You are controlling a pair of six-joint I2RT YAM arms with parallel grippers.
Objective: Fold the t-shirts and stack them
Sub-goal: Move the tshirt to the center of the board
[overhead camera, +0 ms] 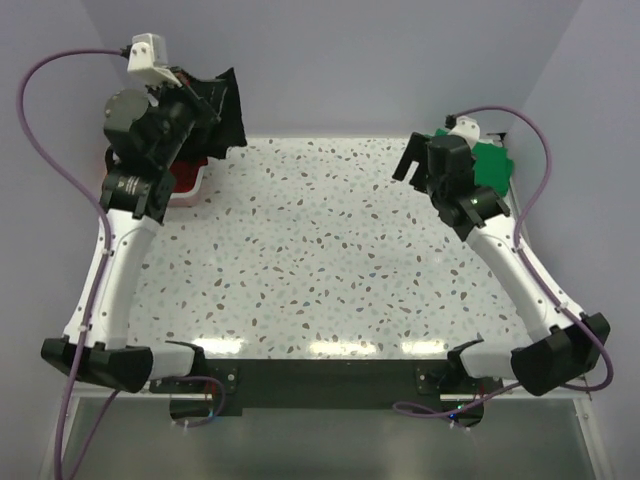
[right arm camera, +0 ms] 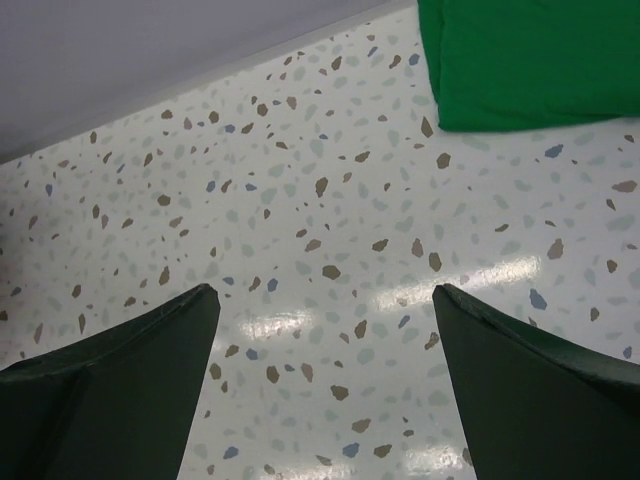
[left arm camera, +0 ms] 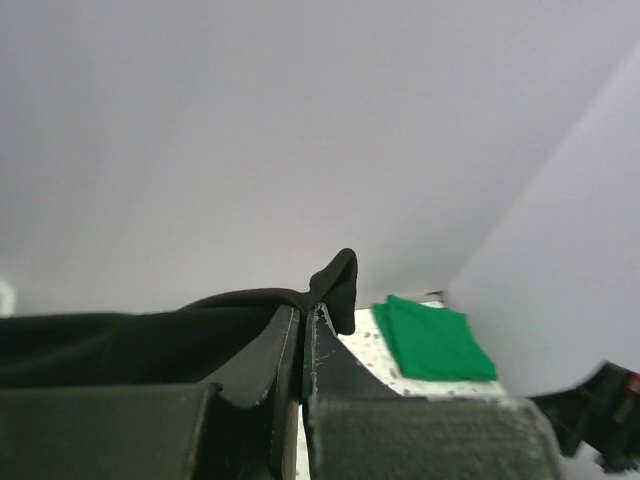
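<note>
Table is white terrazzo with brown, grey and bluish flecks. One shirt is plain black, the other shirt solid bright green. Walls are pale lavender-grey, cables purple, the arms white with black joints.

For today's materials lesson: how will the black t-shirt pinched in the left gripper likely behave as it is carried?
The black t-shirt probably flops: it bunches and droops at the left gripper. It seems light, held by one small pinch. It may swing or unfold.
</note>
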